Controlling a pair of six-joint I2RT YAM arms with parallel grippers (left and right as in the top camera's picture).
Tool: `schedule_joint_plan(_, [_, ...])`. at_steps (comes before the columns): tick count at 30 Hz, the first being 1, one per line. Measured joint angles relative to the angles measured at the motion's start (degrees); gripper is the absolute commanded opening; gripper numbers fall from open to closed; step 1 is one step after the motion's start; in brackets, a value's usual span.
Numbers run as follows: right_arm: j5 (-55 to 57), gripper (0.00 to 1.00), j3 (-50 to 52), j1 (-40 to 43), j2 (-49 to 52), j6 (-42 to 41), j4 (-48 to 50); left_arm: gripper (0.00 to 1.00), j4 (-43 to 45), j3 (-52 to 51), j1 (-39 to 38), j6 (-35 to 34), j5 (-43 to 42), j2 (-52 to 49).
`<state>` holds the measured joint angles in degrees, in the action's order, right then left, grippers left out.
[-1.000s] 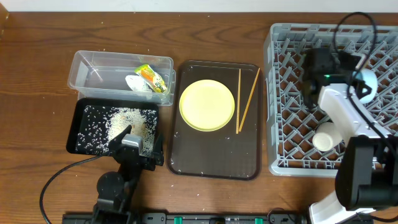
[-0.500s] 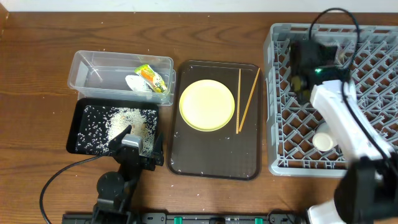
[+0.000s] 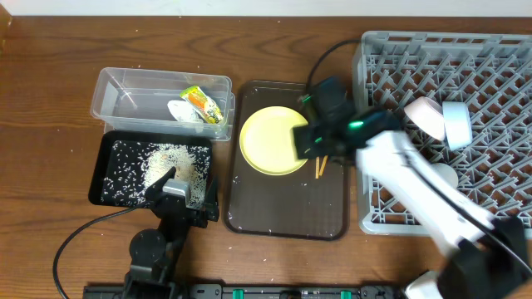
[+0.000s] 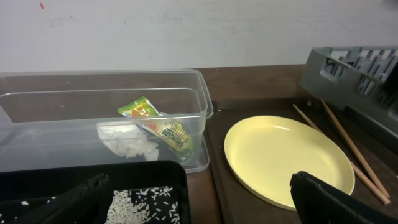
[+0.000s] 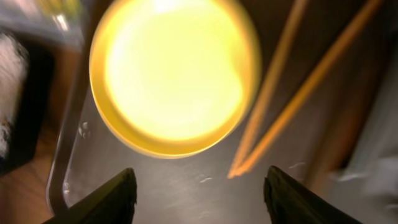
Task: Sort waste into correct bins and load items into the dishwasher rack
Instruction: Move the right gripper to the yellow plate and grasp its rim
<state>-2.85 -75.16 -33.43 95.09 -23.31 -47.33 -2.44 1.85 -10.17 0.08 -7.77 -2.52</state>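
Right gripper (image 5: 200, 200) is over the brown tray (image 3: 287, 212), fingers (image 5: 106, 199) spread wide and nothing between them. In the overhead view it hangs at the right edge of the yellow plate (image 3: 268, 139), which lies flat in the upper half of that tray. The chopsticks (image 5: 272, 81) lie on the tray just right of the plate, tips close together, and the gripper covers most of their length from above.

Over to the lower left of the overhead frame. The left gripper (image 4: 199, 183) is held well above the near edge of the black tray (image 3: 108, 170), also opened wide and empty. Rice (image 3: 166, 159) is scattered across that tray. Just above it is the clear tub (image 3: 133, 87), with the wrapper (image 3: 199, 101) and the tissue (image 3: 179, 110) inside, touching each other.

The rack (image 3: 499, 75) fills the right side. Two pale rounded shapes stand in it, one whitish (image 3: 420, 116), one bluish (image 3: 457, 124). They are probably the bowls, but the blur makes that unsure.
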Motion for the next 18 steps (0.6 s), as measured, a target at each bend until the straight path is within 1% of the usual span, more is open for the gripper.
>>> schedule_joint_plan(3, [-0.46, 0.61, 1.53, -2.29, 6.1, -6.38, 2.21, 0.94, 0.0, 0.0, 0.0, 0.0, 0.0, 0.0])
schedule_joint_plan(6, [-0.66, 0.58, 1.84, -2.32, 10.58, -11.1, 2.71, 0.94, 0.0, 0.0, 0.0, 0.0, 0.0, 0.0])
schedule_joint_plan(9, [-1.99, 0.54, 1.86, -2.21, 13.0, -13.9, 2.82, 0.94, 0.0, 0.0, 0.0, 0.0, 0.0, 0.0])
schedule_joint_plan(11, [-2.82, 0.49, 1.86, -2.29, 13.88, -15.41, 2.86, 0.94, 0.0, 0.0, 0.0, 0.0, 0.0, 0.0])
schedule_joint_plan(12, [-3.17, 0.45, 1.86, -2.38, 14.29, -16.24, 2.93, 0.94, 0.0, 0.0, 0.0, 0.0, 0.0, 0.0])
schedule_joint_plan(13, [-3.41, 0.4, 1.86, -2.45, 14.82, -17.07, 2.99, 0.94, 0.0, 0.0, 0.0, 0.0, 0.0, 0.0])
schedule_joint_plan(15, [-3.76, 0.25, 1.86, -2.6, 15.63, -18.34, 3.08, 0.94, 0.0, 0.0, 0.0, 0.0, 0.0, 0.0])
schedule_joint_plan(18, [-3.5, 0.17, 1.86, -2.6, 16.31, -20.57, 2.91, 0.94, 0.0, 0.0, 0.0, 0.0, 0.0, 0.0])
